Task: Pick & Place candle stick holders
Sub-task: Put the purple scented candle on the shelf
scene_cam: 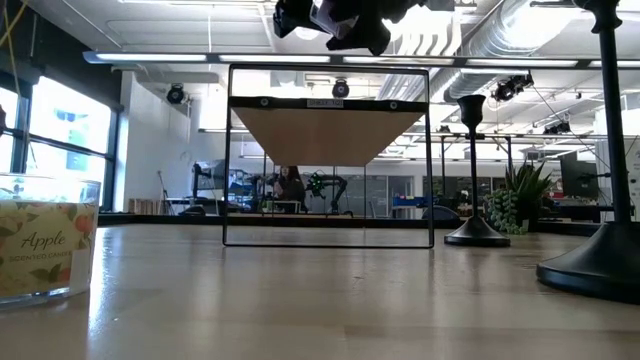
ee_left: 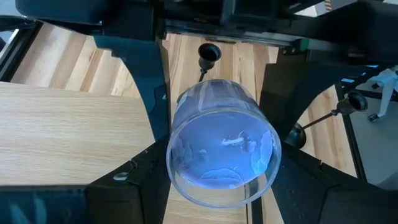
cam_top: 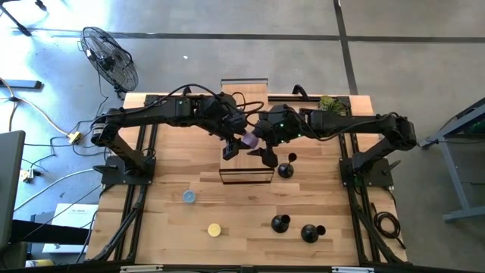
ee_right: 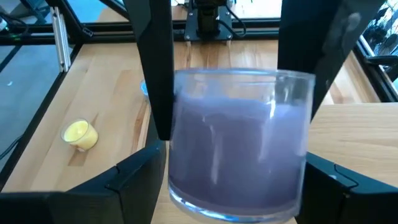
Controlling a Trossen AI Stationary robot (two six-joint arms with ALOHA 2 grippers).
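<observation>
Three black candle stick holders stand on the table: one (cam_top: 286, 169) beside the stand, two (cam_top: 280, 223) (cam_top: 309, 233) near the front edge. Neither gripper touches them. Over the table's middle, both grippers meet at a glass jar with a purple candle (cam_top: 248, 140). My left gripper (cam_top: 236, 142) is shut on the jar (ee_left: 224, 149). My right gripper (cam_top: 261, 148) is open. Its fingers stand on either side of the jar's bottom part (ee_right: 239, 186), and I cannot tell whether they touch it. My left gripper pinches the jar's glass side wall (ee_left: 180, 134) between its two fingers, one on each side. The fingers (ee_right: 155, 74) slant down from the table's left and lie along the jar. The jar hangs clear above the stand, tilted, its open mouth toward the left wrist.
A black wire stand with a wooden top (cam_top: 246, 176) sits under the grippers. A blue candle (cam_top: 189, 196) and a yellow candle (cam_top: 214, 229) lie front left. A labelled candle jar (scene_cam: 45, 250) stands close to the low camera. A potted plant (cam_top: 332, 104) is at the far right.
</observation>
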